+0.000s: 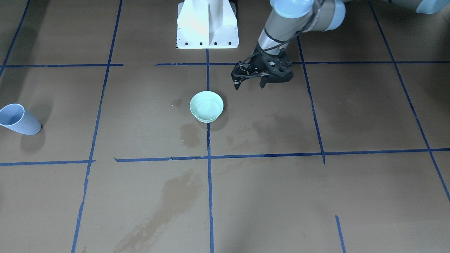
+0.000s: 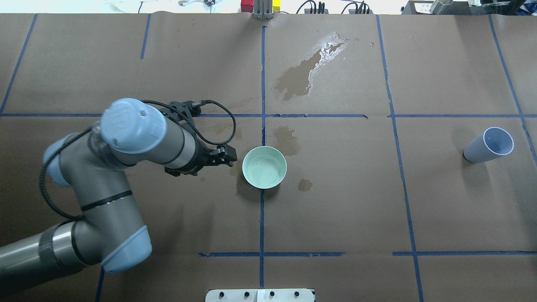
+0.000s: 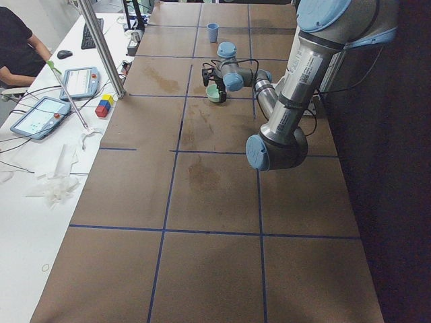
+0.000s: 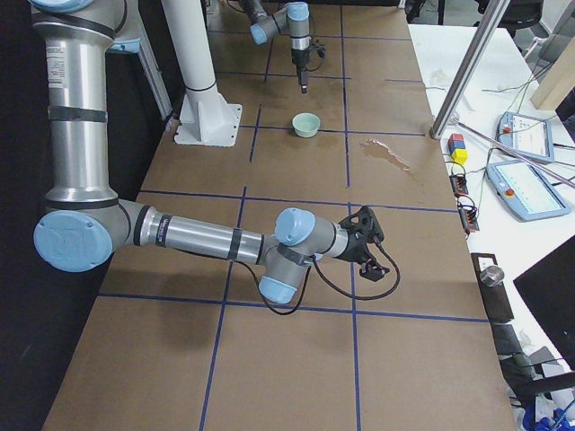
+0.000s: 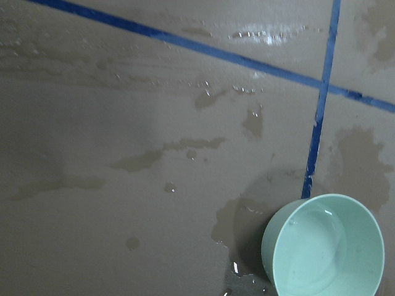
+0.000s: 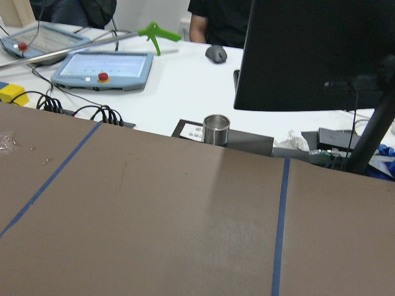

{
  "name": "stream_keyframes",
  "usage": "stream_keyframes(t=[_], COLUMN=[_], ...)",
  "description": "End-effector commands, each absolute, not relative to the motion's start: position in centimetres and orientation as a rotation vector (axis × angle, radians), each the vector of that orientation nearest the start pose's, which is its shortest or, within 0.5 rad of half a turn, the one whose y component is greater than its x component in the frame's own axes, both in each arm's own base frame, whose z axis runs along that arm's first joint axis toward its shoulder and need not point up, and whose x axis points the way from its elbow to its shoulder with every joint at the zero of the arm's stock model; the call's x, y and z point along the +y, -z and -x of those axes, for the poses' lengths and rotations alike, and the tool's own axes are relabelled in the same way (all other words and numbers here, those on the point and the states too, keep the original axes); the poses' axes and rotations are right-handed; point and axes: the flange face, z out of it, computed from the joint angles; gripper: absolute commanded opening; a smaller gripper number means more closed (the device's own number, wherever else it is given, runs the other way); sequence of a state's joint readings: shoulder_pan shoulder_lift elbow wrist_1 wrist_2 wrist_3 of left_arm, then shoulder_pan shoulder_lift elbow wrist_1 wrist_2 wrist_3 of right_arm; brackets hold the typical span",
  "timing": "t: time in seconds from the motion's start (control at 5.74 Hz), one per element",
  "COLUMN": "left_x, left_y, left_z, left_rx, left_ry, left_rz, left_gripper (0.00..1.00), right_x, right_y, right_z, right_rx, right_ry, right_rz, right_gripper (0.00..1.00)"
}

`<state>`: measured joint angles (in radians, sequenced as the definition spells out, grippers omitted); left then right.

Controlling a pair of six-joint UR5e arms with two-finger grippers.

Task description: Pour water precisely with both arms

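Left hand (image 1: 250, 86): spread apart, empty, pointing down at counter (image 1: 351, 116), just beside mint bowl (image 1: 207, 118). Water (image 5: 321, 253): faint sheen in the bowl, which stands mouth up. Right hand (image 4: 367, 235): well apart from it; its spread cannot be told.

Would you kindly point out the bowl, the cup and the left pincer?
bowl (image 5: 268, 253): left wrist view, left outer wall.
cup (image 2: 476, 153): overhead view, outer side wall.
left pincer (image 1: 249, 85): front-facing view, midway between the fingertips.

A white pedestal (image 1: 207, 24) stands beyond dark stains (image 1: 174, 196) on brown paper (image 1: 369, 112).
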<state>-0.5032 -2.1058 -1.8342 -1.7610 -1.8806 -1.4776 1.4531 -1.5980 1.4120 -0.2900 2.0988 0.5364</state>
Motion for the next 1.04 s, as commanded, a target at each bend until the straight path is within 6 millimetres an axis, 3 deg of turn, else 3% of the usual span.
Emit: stream_keyframes(t=[0.0,0.17,0.35,0.52,0.7,0.87], left_x=[-39.8,-40.3,-40.6,-40.8,-40.4,-39.9], left_y=[-20.7,-21.2,-20.9,-21.1,-20.4,-20.4], left_z=[-54.5,-55.8,-56.8,-58.1,-58.8,-59.3], left_rx=[0.990,0.968,0.961,0.947,0.951,0.949], left_ry=[0.226,0.231,0.234,0.264,0.263,0.257], left_rz=[-0.012,-0.004,-0.005,0.021,0.029,0.034], left_gripper=[1.00,1.00,0.98,0.91,0.79,0.68], right_x=[-49.9,-49.5,-46.7,-43.8,-42.7,-42.1], right_y=[-61.9,-62.1,-61.8,-62.7,-62.0,-60.1], right_z=[-5.0,-6.6,-6.9,-6.7,-6.5,-6.3], right_rx=[-0.805,-0.797,-0.804,-0.804,-0.839,-0.838], right_ry=[0.040,0.134,0.204,0.227,0.222,0.275], right_rz=[-0.694,-0.636,-0.566,-0.468,-0.365,-0.280], right_gripper=[1.00,1.00,1.00,1.00,1.00,1.00])
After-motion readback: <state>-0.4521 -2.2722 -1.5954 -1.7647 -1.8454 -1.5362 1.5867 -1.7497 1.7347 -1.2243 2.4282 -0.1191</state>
